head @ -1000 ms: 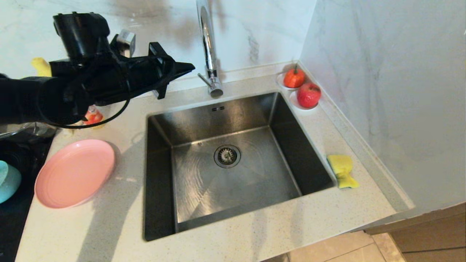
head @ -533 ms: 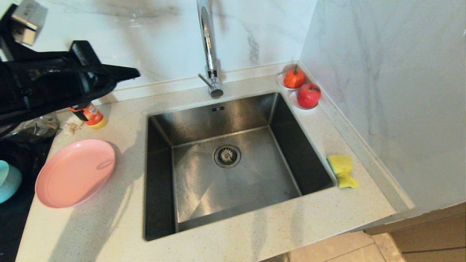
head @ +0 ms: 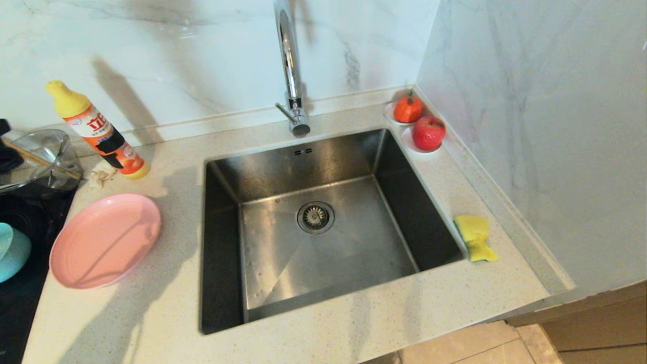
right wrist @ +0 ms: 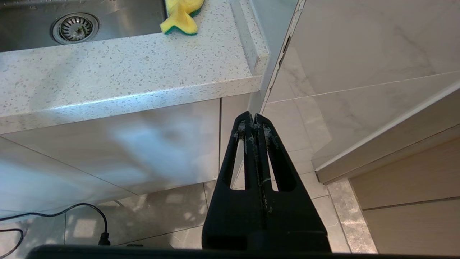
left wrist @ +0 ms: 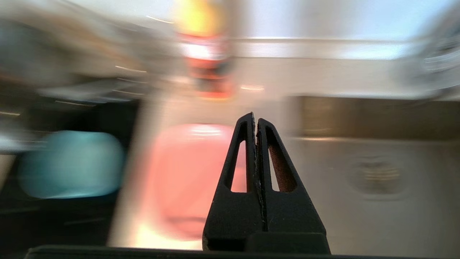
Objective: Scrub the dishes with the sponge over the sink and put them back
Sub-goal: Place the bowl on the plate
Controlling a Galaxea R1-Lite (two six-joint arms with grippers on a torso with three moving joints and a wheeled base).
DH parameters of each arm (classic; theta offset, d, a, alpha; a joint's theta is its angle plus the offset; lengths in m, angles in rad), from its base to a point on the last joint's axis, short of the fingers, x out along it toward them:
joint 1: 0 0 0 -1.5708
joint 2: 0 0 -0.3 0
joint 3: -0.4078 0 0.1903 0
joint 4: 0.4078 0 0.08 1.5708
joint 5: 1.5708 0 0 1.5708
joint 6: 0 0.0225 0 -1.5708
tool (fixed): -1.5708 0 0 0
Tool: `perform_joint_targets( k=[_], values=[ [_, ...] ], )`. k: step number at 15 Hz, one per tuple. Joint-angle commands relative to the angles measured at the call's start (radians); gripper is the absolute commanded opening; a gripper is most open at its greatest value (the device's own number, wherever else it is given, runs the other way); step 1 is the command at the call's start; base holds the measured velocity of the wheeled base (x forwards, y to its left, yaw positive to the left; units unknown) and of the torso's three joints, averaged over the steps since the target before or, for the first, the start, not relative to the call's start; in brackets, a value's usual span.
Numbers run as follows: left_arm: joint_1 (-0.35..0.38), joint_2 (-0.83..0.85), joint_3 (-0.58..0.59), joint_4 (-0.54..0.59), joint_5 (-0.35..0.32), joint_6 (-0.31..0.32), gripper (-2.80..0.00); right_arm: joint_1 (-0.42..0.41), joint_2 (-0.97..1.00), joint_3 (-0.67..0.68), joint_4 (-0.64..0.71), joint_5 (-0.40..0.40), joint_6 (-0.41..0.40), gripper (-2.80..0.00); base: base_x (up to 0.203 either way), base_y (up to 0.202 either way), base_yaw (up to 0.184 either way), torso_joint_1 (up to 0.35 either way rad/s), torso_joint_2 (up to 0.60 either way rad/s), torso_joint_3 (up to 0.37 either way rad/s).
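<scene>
A detergent bottle [head: 98,132] with a yellow cap and an orange, white and black label stands left of the sink [head: 323,222]; large Chinese characters are printed on the label, but they cannot be read with certainty. A second ago this bottle was hidden behind the left arm, which filled the upper left of the head view — now only a dark sliver is left at that edge, beside the clear glass bowl [head: 38,159].

The pink plate [head: 105,240] is seen lying on the counter just left of the sink, unmoved, and the teal bowl [head: 12,252] is seen further left on the dark surface. The sponge [head: 475,236] rests on the counter at the sink's right rim, and two red fruits [head: 419,121] sit at its far right corner.

The left gripper [left wrist: 256,118] is shown only in its wrist view, jaws pressed together and empty, with plate, bowl and bottle blurred beyond. The right gripper [right wrist: 253,120] — likewise closed on nothing — is seen only in its own view, parked above counter height in front of the sink, over floor tiles.
</scene>
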Motion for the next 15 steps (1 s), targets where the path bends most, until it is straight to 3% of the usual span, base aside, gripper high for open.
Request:
perform_joint_targets(
  k=[1, 5, 8, 10, 12, 15],
  values=[
    [0.021, -0.080, -0.023, 0.078, 0.079, 0.210, -2.80, 0.000, 0.001, 0.000, 0.000, 0.000, 0.000, -2.80, 0.000, 0.000, 0.000, 0.000, 0.00, 0.000],
    [0.072, 0.038, -0.208, 0.221, 0.180, 0.326, -2.80, 0.000, 0.001, 0.000, 0.000, 0.000, 0.000, -2.80, 0.000, 0.000, 0.000, 0.000, 0.00, 0.000],
    [0.169, 0.148, -0.363, 0.395, 0.153, 0.363, -2.80, 0.000, 0.001, 0.000, 0.000, 0.000, 0.000, -2.80, 0.000, 0.000, 0.000, 0.000, 0.00, 0.000],
    [0.293, 0.237, -0.404, 0.429, 0.073, 0.367, -2.80, 0.000, 0.001, 0.000, 0.000, 0.000, 0.000, -2.80, 0.000, 0.000, 0.000, 0.000, 0.00, 0.000],
    [0.408, 0.323, -0.415, 0.438, -0.054, 0.358, -2.80, 0.000, 0.001, 0.000, 0.000, 0.000, 0.000, -2.80, 0.000, 0.000, 0.000, 0.000, 0.00, 0.000],
    [0.563, 0.430, -0.421, 0.446, -0.302, 0.240, -2.80, 0.000, 0.001, 0.000, 0.000, 0.000, 0.000, -2.80, 0.000, 0.000, 0.000, 0.011, 0.00, 0.002]
  ],
)
